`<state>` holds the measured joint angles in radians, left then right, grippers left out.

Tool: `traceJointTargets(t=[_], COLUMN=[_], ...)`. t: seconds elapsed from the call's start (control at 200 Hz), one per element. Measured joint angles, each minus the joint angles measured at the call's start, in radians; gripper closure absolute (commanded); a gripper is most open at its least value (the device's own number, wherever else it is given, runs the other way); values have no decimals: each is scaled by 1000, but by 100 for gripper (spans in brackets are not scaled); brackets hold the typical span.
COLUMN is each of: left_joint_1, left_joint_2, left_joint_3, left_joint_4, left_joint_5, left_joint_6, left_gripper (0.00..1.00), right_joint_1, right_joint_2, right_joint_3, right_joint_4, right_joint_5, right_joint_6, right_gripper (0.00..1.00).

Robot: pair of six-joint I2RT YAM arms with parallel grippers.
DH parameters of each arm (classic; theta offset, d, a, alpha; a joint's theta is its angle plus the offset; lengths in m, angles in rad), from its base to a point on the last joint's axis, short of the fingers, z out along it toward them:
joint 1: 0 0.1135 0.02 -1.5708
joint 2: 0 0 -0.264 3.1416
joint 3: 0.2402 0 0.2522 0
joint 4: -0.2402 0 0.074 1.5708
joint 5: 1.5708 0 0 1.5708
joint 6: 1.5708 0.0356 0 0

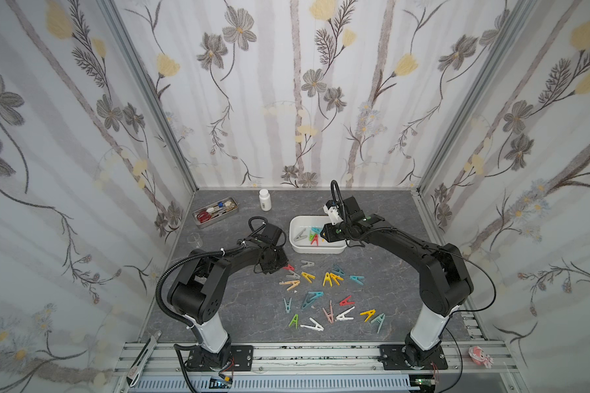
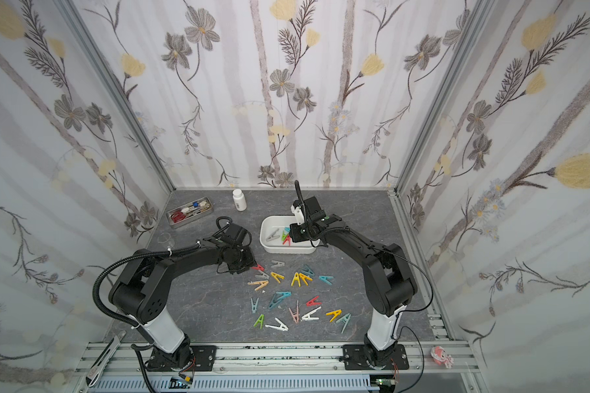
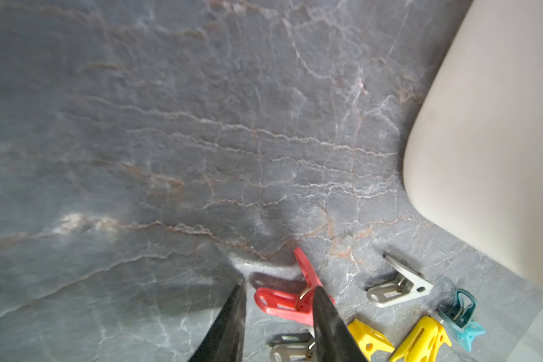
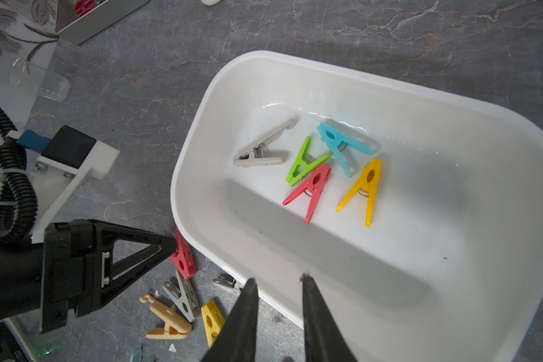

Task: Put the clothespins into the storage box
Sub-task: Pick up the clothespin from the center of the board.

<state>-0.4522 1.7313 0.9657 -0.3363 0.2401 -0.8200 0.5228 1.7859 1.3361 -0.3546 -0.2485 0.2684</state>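
Observation:
The white storage box (image 1: 317, 250) (image 4: 185, 163) holds several clothespins, among them a grey one (image 4: 261, 153) and a yellow one (image 4: 364, 191). Many more clothespins (image 1: 321, 296) lie scattered on the grey table in front of it. My left gripper (image 3: 279, 285) (image 1: 278, 267) is down at the table, open, its fingers either side of a red clothespin (image 3: 282, 302) (image 1: 289, 267). One finger overlaps the pin and the other stands a small gap off. My right gripper (image 4: 279, 280) (image 1: 324, 234) hovers over the box's near rim, open and with nothing between its fingers.
A metal tray (image 1: 198, 219) with scissors and pens, a white bottle (image 1: 265, 200) and a clear glass beaker (image 1: 194, 240) stand at the back left. Grey (image 3: 398, 286), yellow (image 3: 420, 338) and teal (image 3: 461, 313) pins lie close beside the red one.

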Motion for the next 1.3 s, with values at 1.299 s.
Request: traceJointTargets(t=[1.299], left_joint_1=[-20], left_joint_2=[58], left_joint_3=[66], left_joint_4=[-100], left_joint_5=[37], left_joint_6=[-5], left_gripper=[92], right_joint_1=[-104], right_joint_2=[-116], right_joint_3=[-245], right_joint_4=[156], right_joint_5=[-115], right_joint_6=[2], right_gripper=[73])
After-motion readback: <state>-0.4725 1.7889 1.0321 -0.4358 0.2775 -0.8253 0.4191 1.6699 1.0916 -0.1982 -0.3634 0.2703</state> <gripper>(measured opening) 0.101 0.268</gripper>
